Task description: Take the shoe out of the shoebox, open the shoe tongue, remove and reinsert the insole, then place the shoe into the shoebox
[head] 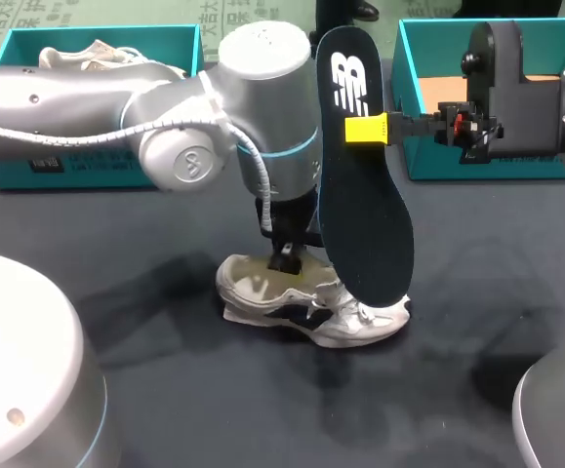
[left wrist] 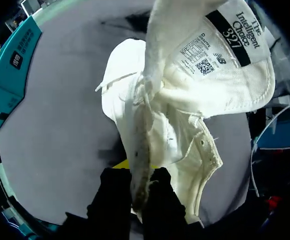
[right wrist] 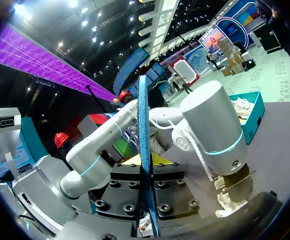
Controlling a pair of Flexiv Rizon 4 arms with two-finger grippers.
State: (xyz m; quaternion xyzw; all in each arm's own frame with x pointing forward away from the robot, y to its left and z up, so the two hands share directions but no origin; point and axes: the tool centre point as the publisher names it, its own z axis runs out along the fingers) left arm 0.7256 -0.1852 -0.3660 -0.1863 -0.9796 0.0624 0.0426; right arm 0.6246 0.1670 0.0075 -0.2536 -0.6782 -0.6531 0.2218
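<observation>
Jaws of the right gripper [head: 366, 129] are clamping the insole [head: 365, 214] upright over the shoe [head: 292, 307] on the table [head: 145, 263], while the left gripper [left wrist: 140, 187] is pinching its rim, likely steadying it for reinsertion.

An exhibition hall: lit booths [right wrist: 215, 42] and a purple banner [right wrist: 39, 62] are glowing far ahead of the right fingers [right wrist: 127, 180].
</observation>
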